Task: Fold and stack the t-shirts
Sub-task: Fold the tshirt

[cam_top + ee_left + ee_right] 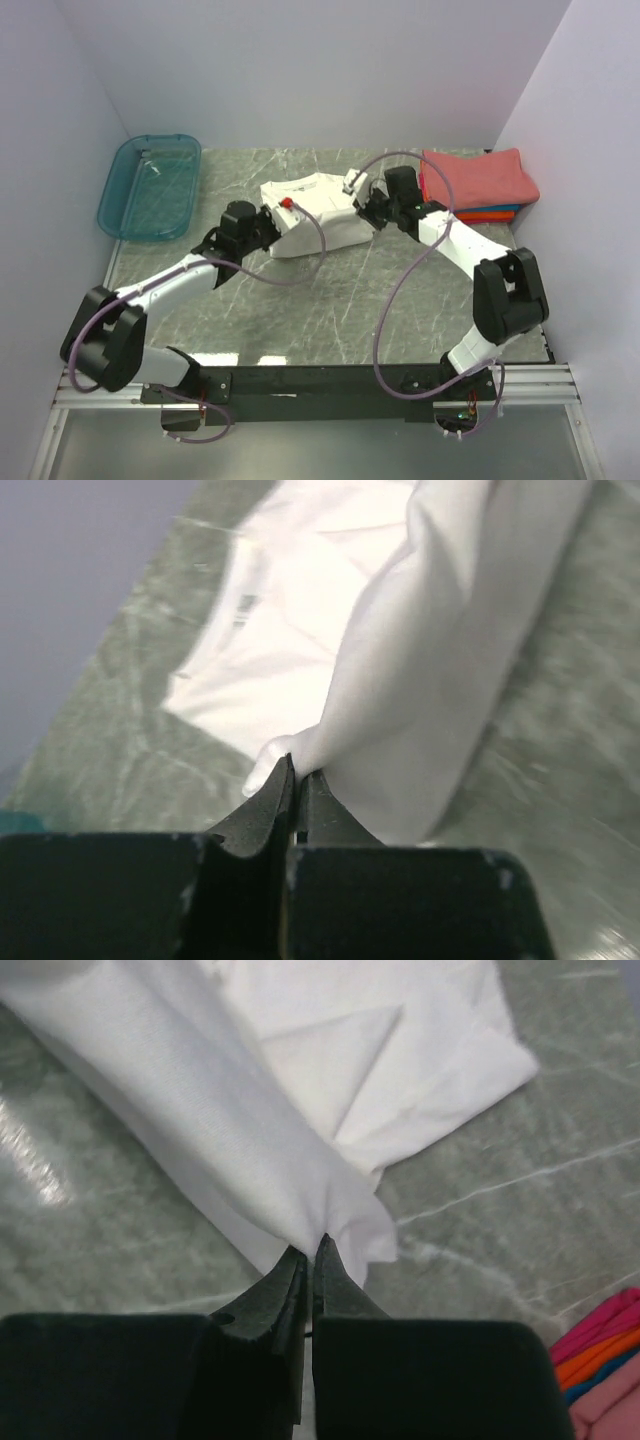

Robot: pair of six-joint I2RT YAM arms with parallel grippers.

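The white tee [315, 215] lies partly folded at the table's middle back. My left gripper [268, 222] is shut on its left edge; in the left wrist view the gripper [297, 770] pinches a fold of white cloth [420, 660] lifted off the table. My right gripper [365, 208] is shut on the tee's right edge; in the right wrist view the gripper [310, 1250] pinches a corner of the tee [230, 1130]. A stack of folded coral-red, orange and blue tees [480, 182] lies at the back right, its edge in the right wrist view [610, 1360].
A teal plastic bin [150, 185] stands at the back left. The green marble table [330, 310] runs to white walls at the back and sides. Purple cables loop over both arms.
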